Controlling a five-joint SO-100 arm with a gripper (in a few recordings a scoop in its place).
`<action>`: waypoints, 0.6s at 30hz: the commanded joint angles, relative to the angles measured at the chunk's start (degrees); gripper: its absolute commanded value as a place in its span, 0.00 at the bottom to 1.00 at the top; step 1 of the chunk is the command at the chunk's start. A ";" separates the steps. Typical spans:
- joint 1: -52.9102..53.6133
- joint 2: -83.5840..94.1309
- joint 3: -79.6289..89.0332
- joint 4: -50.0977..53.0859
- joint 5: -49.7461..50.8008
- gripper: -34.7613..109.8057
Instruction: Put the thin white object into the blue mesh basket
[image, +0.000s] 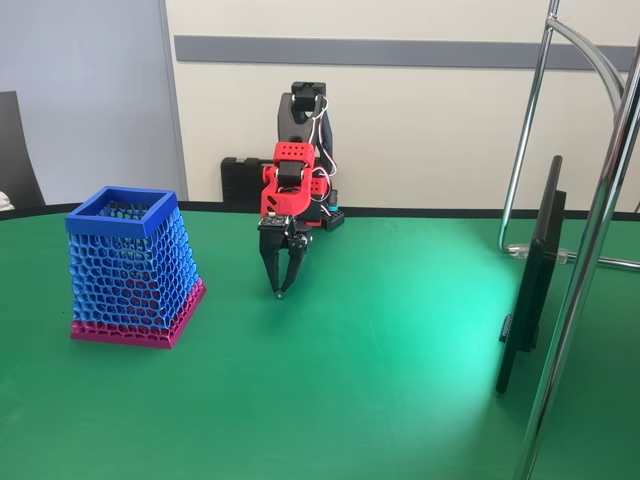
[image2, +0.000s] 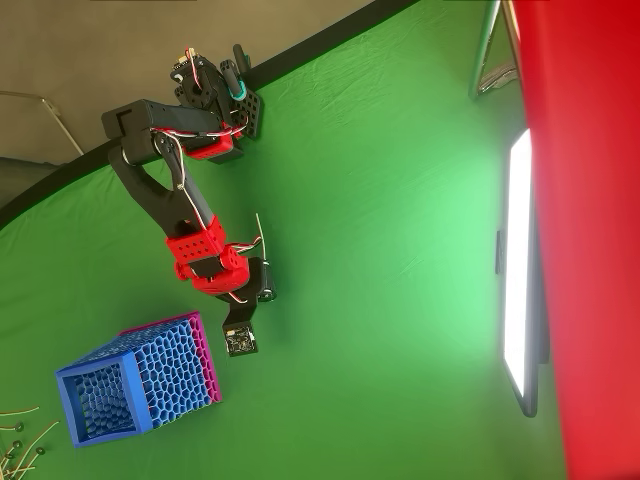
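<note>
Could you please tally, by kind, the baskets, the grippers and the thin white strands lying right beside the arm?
blue mesh basket: 1
gripper: 1
thin white object: 1
Total: 3

Pretty bright and even overall. Pale washed-out glare patch on the green table (image: 440, 300) in the fixed view. Totally blown-out white screen (image2: 517, 270) overhead. Soft shadows, sharp focus, red blur (image2: 590, 200) along the right edge.

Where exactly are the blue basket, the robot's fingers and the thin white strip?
blue basket (image: 108, 211), fixed view, front of its solid rim.
fingers (image: 272, 270), fixed view, left finger's side.
thin white strip (image2: 260, 232), overhead view, its middle, beside the red wrist.
</note>
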 joint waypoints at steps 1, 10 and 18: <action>0.18 0.26 -0.44 -0.88 -0.09 0.27; -0.44 0.62 -2.55 -1.85 2.11 0.27; -0.79 0.70 -4.83 -1.58 4.39 0.25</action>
